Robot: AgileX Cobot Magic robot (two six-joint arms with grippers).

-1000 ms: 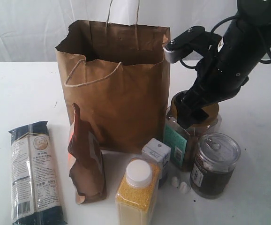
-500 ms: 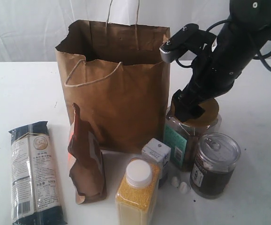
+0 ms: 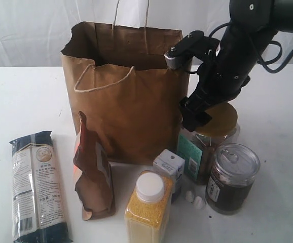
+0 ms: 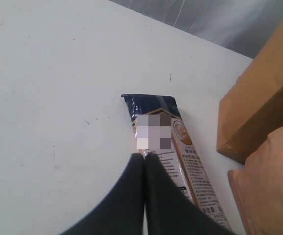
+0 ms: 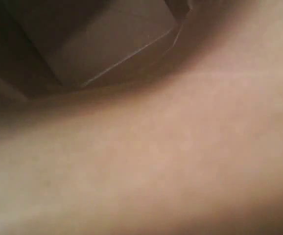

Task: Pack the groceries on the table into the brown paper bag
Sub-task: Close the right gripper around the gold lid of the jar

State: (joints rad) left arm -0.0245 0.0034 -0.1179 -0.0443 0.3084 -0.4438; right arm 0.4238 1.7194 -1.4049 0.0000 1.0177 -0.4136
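Note:
The brown paper bag point(image 3: 121, 96) stands open at the middle of the table point(image 3: 20, 96). In front lie the noodle packet point(image 3: 37, 185) and pouch point(image 3: 93, 177), with the yellow bottle point(image 3: 149, 205), small carton point(image 3: 169, 166), gold-lidded jar point(image 3: 210, 144) and clear can point(image 3: 232, 177) standing to the right. My right gripper point(image 3: 194, 119) hangs at the jar lid's left edge, against the bag's side, open and holding nothing. Blurred tan fills most of its wrist view. My left gripper point(image 4: 145, 157) is shut and empty in front of the noodle packet point(image 4: 180, 147).
Two small white crumbs point(image 3: 194, 199) lie between the bottle and the can. A white curtain point(image 3: 30, 30) hangs behind the table. The bag's cord handles point(image 3: 131, 20) stick up above its rim.
My right arm has swung left from the jar's lid toward the bag's side. The jar stays on the table and more of its lid shows.

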